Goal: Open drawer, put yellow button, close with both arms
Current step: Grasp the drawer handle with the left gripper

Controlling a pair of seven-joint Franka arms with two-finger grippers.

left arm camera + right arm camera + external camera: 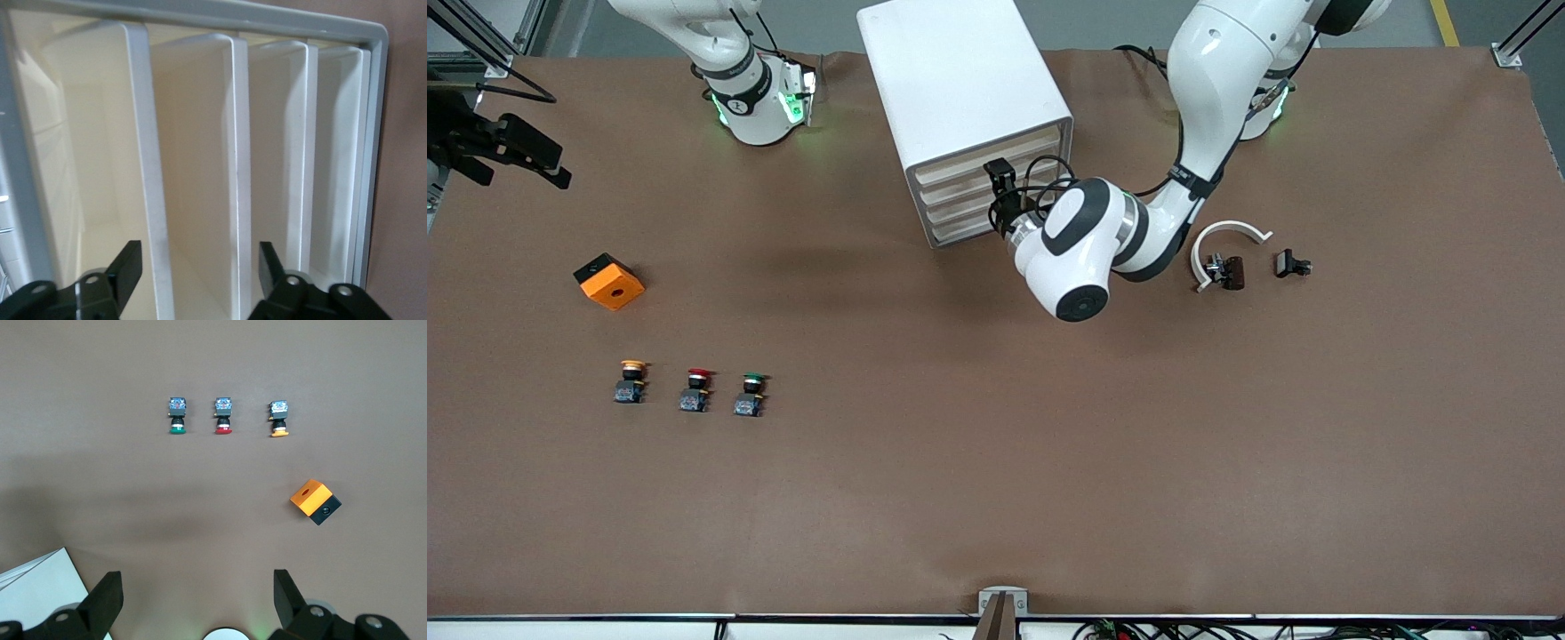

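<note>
The white cabinet (960, 80) stands at the robots' edge of the table, and its top drawer (974, 160) looks shut. My left gripper (1001, 185) is right at the drawer fronts. In the left wrist view it (198, 267) is open, and its fingers (127, 267) straddle two white drawer edges without touching them. The yellow button (632, 378) lies on its side toward the right arm's end, also seen in the right wrist view (279, 420). My right gripper (198, 593) is open and empty, high over the table near its own base.
A red button (695, 388) and a green button (751, 394) lie in a row beside the yellow one. An orange box (609, 281) lies farther from the front camera. A white curved part (1227, 233) and small black parts (1291, 264) lie toward the left arm's end.
</note>
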